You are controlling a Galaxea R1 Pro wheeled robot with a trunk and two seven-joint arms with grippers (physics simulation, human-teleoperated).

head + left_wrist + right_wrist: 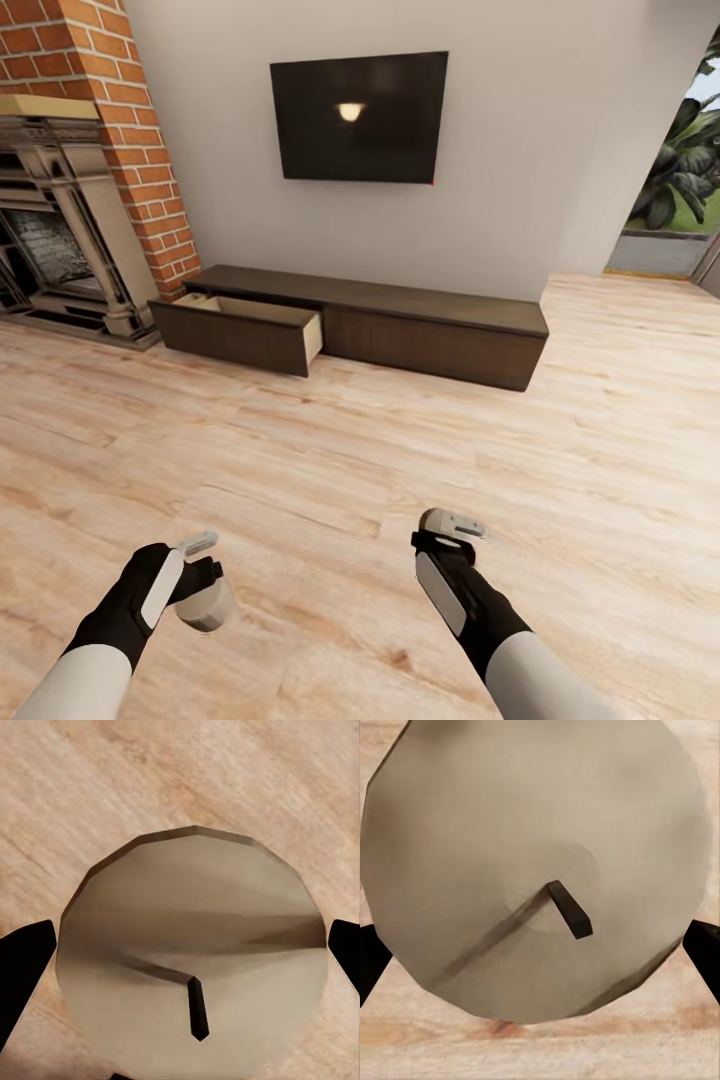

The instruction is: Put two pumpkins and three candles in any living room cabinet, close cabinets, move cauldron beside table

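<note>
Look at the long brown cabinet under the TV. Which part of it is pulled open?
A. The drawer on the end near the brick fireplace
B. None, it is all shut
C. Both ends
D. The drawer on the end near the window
A: on the cabinet, the drawer at the end beside the fireplace sticks out, showing its pale inside, while the other front sits flush.

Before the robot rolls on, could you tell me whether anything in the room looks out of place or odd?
One thing: the cabinet's leftmost drawer, by the fireplace, stands pulled open while the other fronts sit flush. Otherwise nothing stands out; each claw, left and right, holds a candle over the wooden floor.
</note>
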